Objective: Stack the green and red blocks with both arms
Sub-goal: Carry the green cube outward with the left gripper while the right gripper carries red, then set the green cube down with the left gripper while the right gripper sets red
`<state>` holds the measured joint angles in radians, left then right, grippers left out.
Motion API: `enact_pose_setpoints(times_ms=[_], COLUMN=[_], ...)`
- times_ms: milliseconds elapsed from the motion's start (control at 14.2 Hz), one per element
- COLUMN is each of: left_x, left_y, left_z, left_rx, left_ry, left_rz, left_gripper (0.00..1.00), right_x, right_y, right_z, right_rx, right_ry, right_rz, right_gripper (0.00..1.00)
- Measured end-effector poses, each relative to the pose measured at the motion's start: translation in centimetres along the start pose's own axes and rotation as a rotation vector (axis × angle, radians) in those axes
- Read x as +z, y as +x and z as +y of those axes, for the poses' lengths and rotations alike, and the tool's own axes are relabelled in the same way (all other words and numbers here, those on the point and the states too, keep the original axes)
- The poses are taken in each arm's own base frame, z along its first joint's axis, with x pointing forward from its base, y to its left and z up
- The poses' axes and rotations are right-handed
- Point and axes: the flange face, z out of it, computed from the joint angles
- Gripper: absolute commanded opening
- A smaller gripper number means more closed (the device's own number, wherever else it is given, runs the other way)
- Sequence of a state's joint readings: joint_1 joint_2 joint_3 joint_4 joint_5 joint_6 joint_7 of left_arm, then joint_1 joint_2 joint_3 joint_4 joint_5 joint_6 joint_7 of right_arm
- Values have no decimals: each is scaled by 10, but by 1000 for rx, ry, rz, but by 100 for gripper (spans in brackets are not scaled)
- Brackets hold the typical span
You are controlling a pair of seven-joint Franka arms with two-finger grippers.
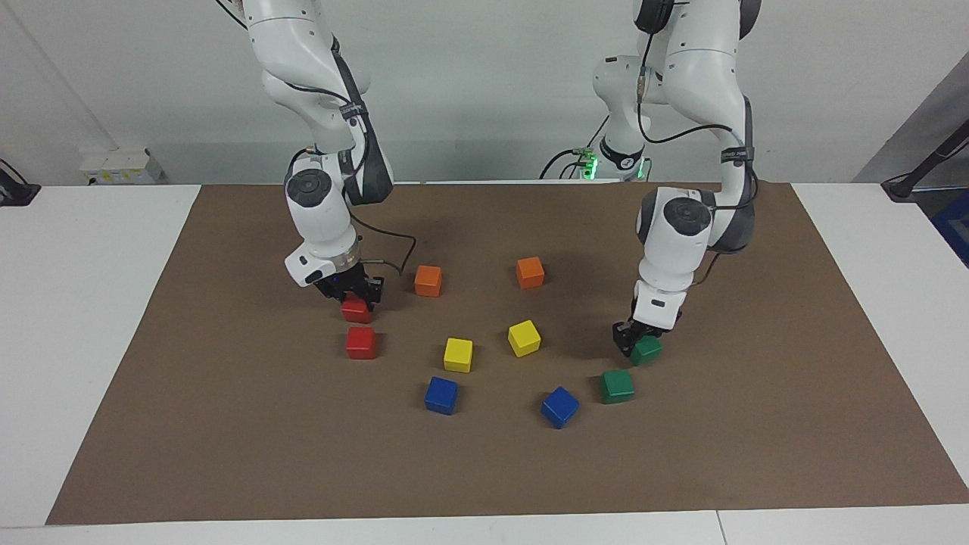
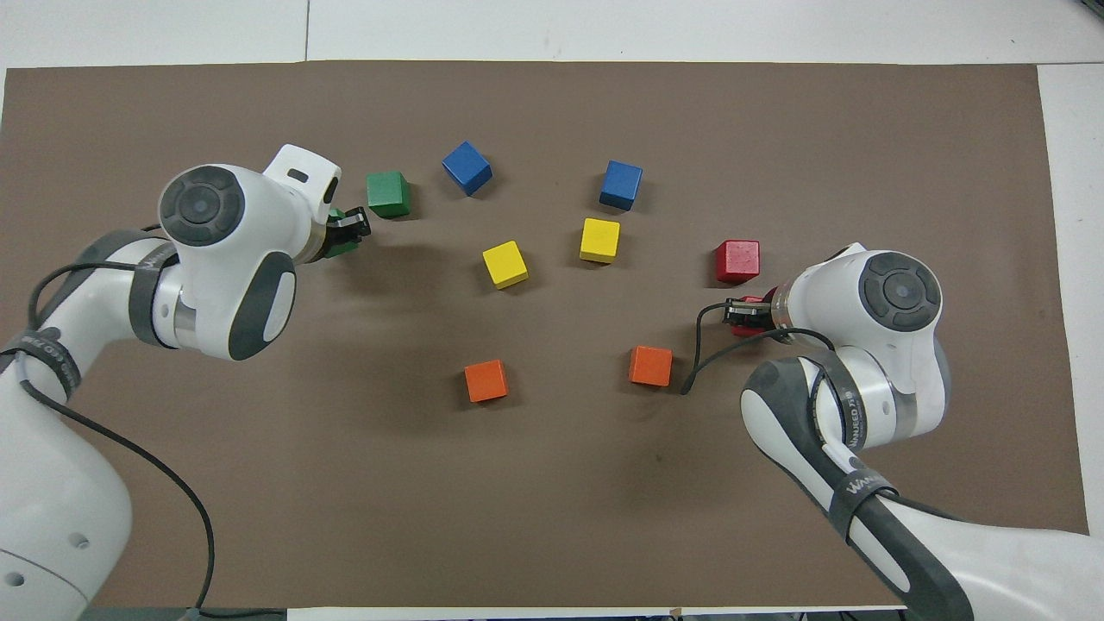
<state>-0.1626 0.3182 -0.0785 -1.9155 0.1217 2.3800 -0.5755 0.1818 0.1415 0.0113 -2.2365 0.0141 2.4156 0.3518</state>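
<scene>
Your left claw (image 1: 640, 344) was clamped shut on a green block (image 1: 646, 350), low over the brown mat (image 1: 227, 454) toward the left arm's end of the tabletop (image 1: 91, 303). You can't tell whether that block touched the mat or hung just off it. In the overhead view the same claw (image 2: 345, 231) showed with only a sliver of the held green block (image 2: 339, 245) past the wrist. The second green block (image 1: 617, 385) sat free on the mat, just beside the held one and farther from the robots.

Your right claw (image 1: 354, 297) was closed tight on a red block (image 1: 356, 309), down at the mat toward the right arm's end; from overhead this claw (image 2: 743, 312) hid most of the held red block (image 2: 749, 321). The second red block (image 1: 361, 342) sat free, near the held red one and farther from the robots, the two apart.

Taking the second green block as your landmark: one blue block (image 1: 560, 406) lay just beside it toward the right arm's end, the other blue block (image 1: 441, 394) further that way. Two yellow blocks (image 1: 524, 337) (image 1: 458, 354) lay nearer the robots than the blue ones. Two orange blocks (image 1: 530, 272) (image 1: 428, 280) lay nearest the robots of all. All of those stood loose, none stacked.
</scene>
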Motion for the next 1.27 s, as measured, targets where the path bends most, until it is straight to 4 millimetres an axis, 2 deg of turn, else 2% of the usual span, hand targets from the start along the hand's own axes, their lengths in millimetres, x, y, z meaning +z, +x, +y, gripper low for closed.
enact_pose_setpoints(times_ms=[141, 351, 422, 562, 703, 843, 1054, 1125, 1265], left_x=[-29, -53, -53, -48, -38, -17, 26, 35, 40], left_y=[19, 45, 52, 61, 61, 57, 56, 56, 56], left_z=[-38, -120, -149, -206, -239, -249, -262, -264, -263], left_rx=[47, 153, 190, 253, 294, 323, 340, 340, 339], left_ry=[28, 42, 38, 32, 26, 24, 19, 17, 13], left_rz=[-14, -33, -38, -54, -50, -31, -26, -26, -28], left_gripper=[0, 0, 0, 0, 0, 0, 0, 0, 0], right_x=[-29, -92, -100, -96, -77, -57, -30, -25, -16], right_y=[29, 78, 87, 96, 102, 106, 105, 102, 97], right_z=[32, 117, 142, 166, 170, 176, 187, 188, 190], right_rx=[-48, -121, -137, -148, -147, -164, -185, -186, -200], right_ry=[-10, -10, -9, -11, -12, -13, -16, -15, -14], right_rz=[-25, -32, -16, 13, 15, 18, 29, 20, 1], right_gripper=[16, 16, 16, 16, 17, 18, 23, 24, 24])
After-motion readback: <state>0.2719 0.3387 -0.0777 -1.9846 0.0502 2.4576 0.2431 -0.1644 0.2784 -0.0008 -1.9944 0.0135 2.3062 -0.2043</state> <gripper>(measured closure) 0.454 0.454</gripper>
